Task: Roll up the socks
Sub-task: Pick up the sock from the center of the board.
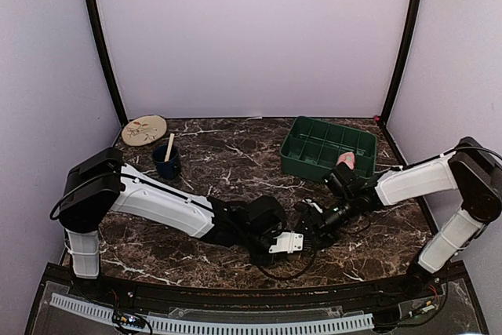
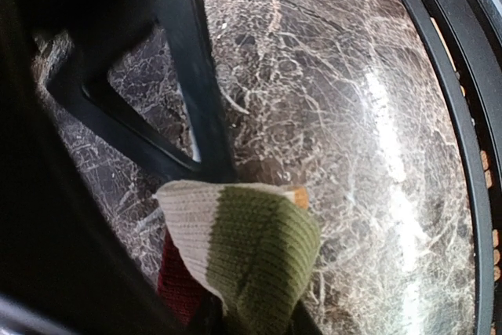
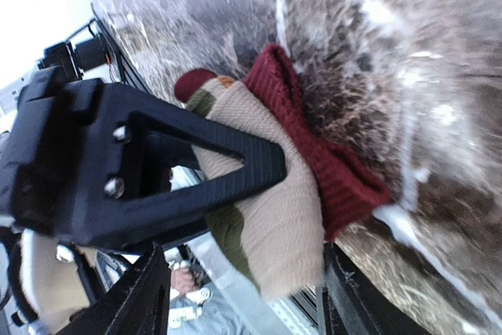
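Observation:
A sock bundle with cream, green, orange and dark red bands sits just above the marble table. My left gripper is shut on its lower end. In the right wrist view the same bundle lies between my right gripper's spread fingers, and one finger touches it. The left gripper's black triangular finger crosses over it there. In the top view both grippers, left and right, meet near the table's front centre. The sock is hidden between them.
A green compartment tray stands at the back right with a pinkish rolled item at its near edge. A dark blue cup with a wooden stick and a patterned plate are at the back left. The table's front rail is close.

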Robot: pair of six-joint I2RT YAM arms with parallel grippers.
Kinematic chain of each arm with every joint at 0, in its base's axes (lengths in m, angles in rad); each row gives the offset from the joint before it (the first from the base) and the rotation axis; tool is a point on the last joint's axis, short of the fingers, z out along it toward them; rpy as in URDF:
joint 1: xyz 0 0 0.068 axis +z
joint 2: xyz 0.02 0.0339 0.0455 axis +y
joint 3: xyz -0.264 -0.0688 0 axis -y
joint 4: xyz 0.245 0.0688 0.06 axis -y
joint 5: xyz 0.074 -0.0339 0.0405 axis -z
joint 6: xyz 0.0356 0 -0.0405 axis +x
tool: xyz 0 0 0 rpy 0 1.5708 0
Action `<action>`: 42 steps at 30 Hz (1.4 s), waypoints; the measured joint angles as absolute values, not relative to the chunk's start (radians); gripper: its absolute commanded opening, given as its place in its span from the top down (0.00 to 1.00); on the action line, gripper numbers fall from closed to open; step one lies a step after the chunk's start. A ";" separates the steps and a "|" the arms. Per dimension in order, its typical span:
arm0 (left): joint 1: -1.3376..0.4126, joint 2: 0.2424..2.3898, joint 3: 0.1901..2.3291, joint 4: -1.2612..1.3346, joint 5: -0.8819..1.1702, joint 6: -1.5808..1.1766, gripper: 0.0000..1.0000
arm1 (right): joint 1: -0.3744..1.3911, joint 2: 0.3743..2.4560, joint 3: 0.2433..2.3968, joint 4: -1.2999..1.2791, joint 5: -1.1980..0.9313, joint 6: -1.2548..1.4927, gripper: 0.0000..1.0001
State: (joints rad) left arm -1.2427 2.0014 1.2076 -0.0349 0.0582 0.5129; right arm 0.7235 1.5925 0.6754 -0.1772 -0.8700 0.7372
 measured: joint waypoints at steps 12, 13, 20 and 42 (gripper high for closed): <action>-1.172 2.004 1.234 -0.099 0.179 0.349 1.00 | 0.678 1.330 0.646 -0.211 -0.547 0.780 0.41; -1.164 2.004 1.240 -0.107 0.187 0.334 1.00 | 0.678 1.305 0.644 -0.213 -0.514 0.786 0.41; -1.143 2.006 1.290 -0.211 0.203 0.264 1.00 | 0.678 1.168 0.637 -0.237 -0.331 0.807 0.42; -0.804 2.199 2.111 -0.516 0.304 -0.230 1.00 | 0.679 0.916 0.730 -0.444 0.265 0.856 0.63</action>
State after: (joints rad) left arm -0.8040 2.1990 2.1109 -0.5159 0.3038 -0.2302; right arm 0.6788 0.9161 0.7296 -0.4438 0.2649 0.8562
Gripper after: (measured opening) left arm 0.168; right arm 0.384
